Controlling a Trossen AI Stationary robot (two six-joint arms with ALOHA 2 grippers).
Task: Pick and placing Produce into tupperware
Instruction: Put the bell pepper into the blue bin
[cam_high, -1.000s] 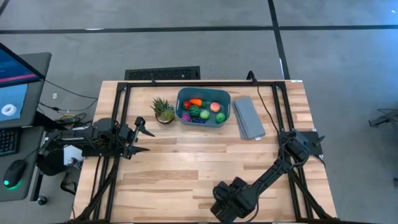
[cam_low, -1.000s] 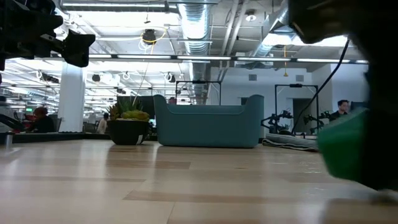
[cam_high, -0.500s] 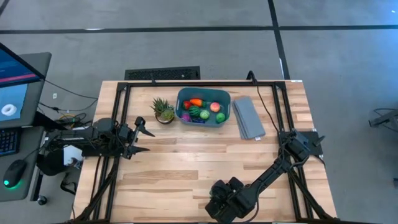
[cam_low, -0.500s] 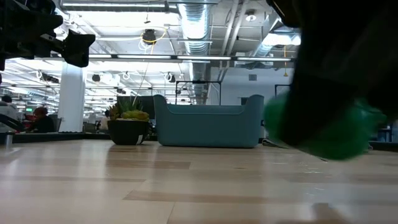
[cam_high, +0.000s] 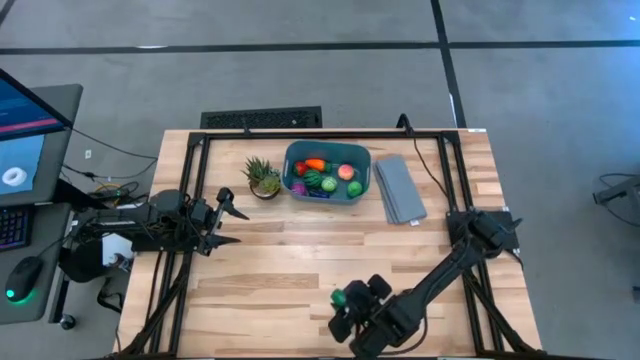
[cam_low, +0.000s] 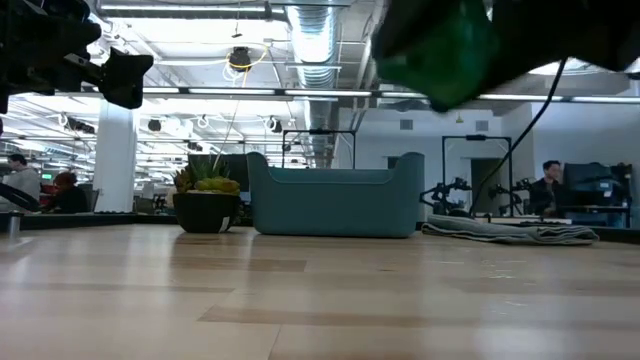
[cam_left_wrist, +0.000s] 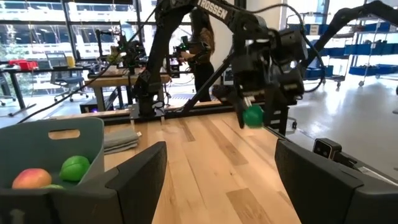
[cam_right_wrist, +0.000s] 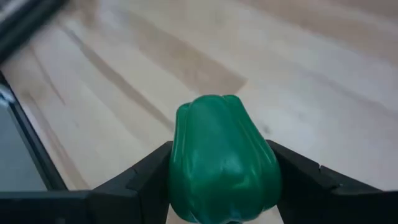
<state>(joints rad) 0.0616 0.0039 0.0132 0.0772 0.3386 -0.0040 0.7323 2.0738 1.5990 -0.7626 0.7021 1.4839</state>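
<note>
My right gripper (cam_high: 345, 303) hangs over the table's near edge, shut on a green toy pepper (cam_right_wrist: 221, 158), a piece of the produce, also seen in the low view (cam_low: 432, 48) and the left wrist view (cam_left_wrist: 252, 116). The teal tupperware (cam_high: 292, 152) stands at the far middle of the table on its base, with several produce pieces (cam_high: 325, 178) inside. At the table's left edge, my left gripper (cam_high: 238, 226) waits open and level, with nothing between its fingers. My right gripper pinches the green pepper by its two opposite sides (cam_right_wrist: 180, 155) between its two fingers (cam_right_wrist: 146, 171). The fingers slant downward at it. The pepper is lifted clear of the table, well above the wood.
A spiky potted plant (cam_high: 263, 177) stands left of the tupperware, and a folded grey cloth lies to its right. Bare wood spreads between the tupperware and the near edge. A monitor (cam_high: 25, 125) stands off the table's left. A person (cam_low: 550, 175) is in the room behind.
My right gripper has risen from the table near the near edge and tipped, staying shut on the green pepper. The pepper has been lifted clear of the wood and shifted a little toward the table's left.
</note>
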